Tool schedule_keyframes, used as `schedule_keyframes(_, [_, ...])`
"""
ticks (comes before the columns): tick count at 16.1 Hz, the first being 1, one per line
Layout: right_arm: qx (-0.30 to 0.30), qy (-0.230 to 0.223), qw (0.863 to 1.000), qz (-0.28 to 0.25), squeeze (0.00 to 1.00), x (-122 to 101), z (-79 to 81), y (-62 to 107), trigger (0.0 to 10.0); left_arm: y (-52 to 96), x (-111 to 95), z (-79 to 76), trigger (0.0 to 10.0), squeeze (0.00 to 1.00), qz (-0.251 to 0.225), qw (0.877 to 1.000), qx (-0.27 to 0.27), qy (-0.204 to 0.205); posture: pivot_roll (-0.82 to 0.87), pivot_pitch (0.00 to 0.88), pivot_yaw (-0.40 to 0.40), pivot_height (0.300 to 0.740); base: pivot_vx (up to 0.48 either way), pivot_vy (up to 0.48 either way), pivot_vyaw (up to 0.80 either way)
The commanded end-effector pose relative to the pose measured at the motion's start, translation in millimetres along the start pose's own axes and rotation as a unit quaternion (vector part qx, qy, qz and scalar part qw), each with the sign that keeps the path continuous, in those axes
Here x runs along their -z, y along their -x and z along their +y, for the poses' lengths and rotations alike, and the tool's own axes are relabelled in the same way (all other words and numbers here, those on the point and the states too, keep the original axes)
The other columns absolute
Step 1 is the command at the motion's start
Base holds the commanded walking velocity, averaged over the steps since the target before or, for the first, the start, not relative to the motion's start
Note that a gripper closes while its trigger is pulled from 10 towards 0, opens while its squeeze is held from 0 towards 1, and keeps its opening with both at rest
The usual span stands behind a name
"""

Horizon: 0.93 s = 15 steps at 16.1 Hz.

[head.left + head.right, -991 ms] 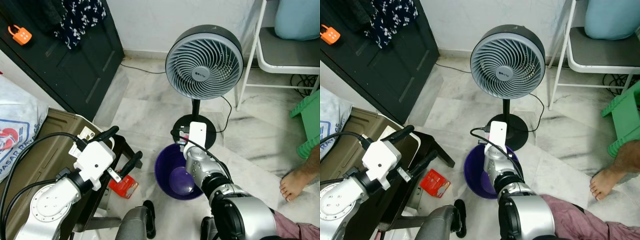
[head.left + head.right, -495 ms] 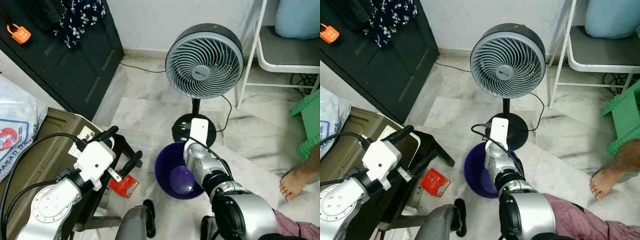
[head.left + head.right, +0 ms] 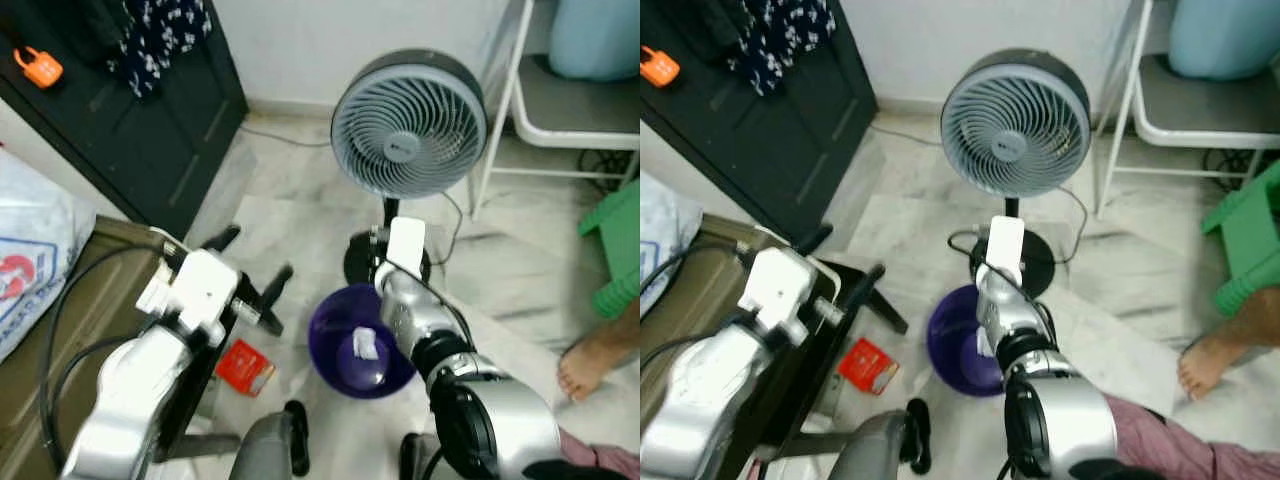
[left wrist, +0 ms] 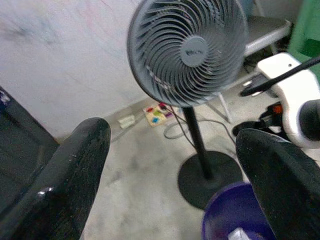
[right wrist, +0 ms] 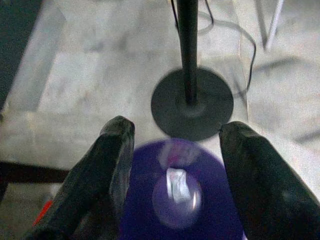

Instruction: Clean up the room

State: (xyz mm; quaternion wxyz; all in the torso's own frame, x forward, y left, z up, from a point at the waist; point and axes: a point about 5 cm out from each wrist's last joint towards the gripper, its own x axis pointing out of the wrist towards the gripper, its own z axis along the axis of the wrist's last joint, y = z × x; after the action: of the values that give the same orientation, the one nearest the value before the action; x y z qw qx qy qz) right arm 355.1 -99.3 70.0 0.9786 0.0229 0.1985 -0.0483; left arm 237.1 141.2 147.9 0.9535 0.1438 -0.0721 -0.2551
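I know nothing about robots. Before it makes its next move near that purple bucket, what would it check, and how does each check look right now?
1. Right gripper open and holding nothing: ok, its fingers stand wide apart above the purple bucket.
2. White scrap inside the bucket: ok, it lies on the bottom.
3. Left gripper free: ok, open, nothing between the fingers.
4. More litter to collect: not ok, a red packet lies on the floor beside the bucket.
5. Fan and its cable out of the arms' way: cannot tell, the base stands close behind the bucket.
6. Person's foot at a safe distance: cannot tell, it rests on the floor at the right.
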Motion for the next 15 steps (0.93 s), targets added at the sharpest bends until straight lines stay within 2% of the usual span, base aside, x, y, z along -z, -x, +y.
schedule_keyframes(1, [-0.024,0.017,0.999,-0.015,1.00,-3.2,7.4,2.2,10.0,1.7,7.2,4.3,10.0,0.00,0.014,1.000,-0.025,-0.013,0.12,0.117,0.104,0.740,0.000,0.000,0.00])
schedule_keyframes(2, [-0.068,0.061,0.995,-0.036,1.00,-4.9,6.4,6.3,10.0,-2.8,12.0,9.0,10.0,0.00,0.014,0.997,-0.070,-0.002,0.09,0.093,0.094,0.740,0.000,0.000,0.00])
schedule_keyframes(3, [-0.080,0.071,0.994,-0.038,1.00,-3.2,4.1,8.3,10.0,-4.0,14.4,10.2,10.0,0.00,0.015,0.996,-0.082,0.003,0.07,0.083,0.091,0.740,0.000,0.000,0.00])
schedule_keyframes(5, [-0.117,0.098,0.987,-0.049,1.00,1.9,-6.7,16.8,10.0,-15.5,20.0,18.4,10.0,0.00,0.019,0.994,-0.111,0.001,0.04,0.034,0.082,0.740,0.000,0.000,0.00])
schedule_keyframes(7, [-0.137,0.130,0.979,-0.080,1.00,-6.6,-12.0,20.7,10.0,-27.7,20.2,30.5,10.0,0.00,0.008,0.991,-0.136,-0.009,0.02,0.000,0.069,0.740,0.000,0.000,0.00])
schedule_keyframes(8, [-0.134,0.129,0.978,-0.093,1.00,-11.3,-15.1,22.3,10.0,-30.5,19.7,33.9,10.0,0.00,0.005,0.989,-0.145,-0.012,0.02,0.000,0.067,0.740,0.000,0.000,0.00])
schedule_keyframes(9, [-0.137,0.118,0.976,-0.122,0.75,-19.0,-18.7,26.1,10.0,-33.0,18.9,38.4,10.0,0.00,0.003,0.987,-0.159,-0.015,0.02,0.000,0.057,0.740,0.000,0.000,0.00])
schedule_keyframes(10, [-0.134,0.111,0.970,-0.170,0.00,-28.8,-26.7,35.7,10.0,-36.2,20.2,43.8,10.0,0.00,0.002,0.983,-0.180,-0.018,0.02,0.000,0.047,0.740,0.000,0.000,0.00])
schedule_keyframes(11, [-0.136,0.105,0.962,-0.214,0.00,-33.2,-35.0,52.0,10.0,-36.0,22.4,47.6,10.0,0.00,0.003,0.979,-0.203,-0.014,0.02,0.000,0.044,0.740,0.000,0.000,0.00])
schedule_keyframes(13, [-0.131,0.110,0.955,-0.243,0.00,-30.2,-44.4,67.6,10.0,-34.1,24.5,50.6,10.0,0.00,0.001,0.974,-0.225,0.002,0.01,0.000,0.046,0.740,0.000,0.000,0.00])
schedule_keyframes(14, [-0.108,0.108,0.957,-0.245,0.00,-26.6,-55.0,71.9,10.0,-34.1,27.7,54.1,10.0,0.00,0.000,0.970,-0.243,0.018,0.00,0.000,0.053,0.740,0.000,0.000,0.00])
schedule_keyframes(15, [-0.102,0.107,0.958,-0.245,0.00,-26.9,-58.0,71.0,10.0,-35.0,28.2,55.8,10.0,0.00,0.000,0.968,-0.249,0.024,0.00,0.000,0.056,0.740,0.000,0.000,0.00])
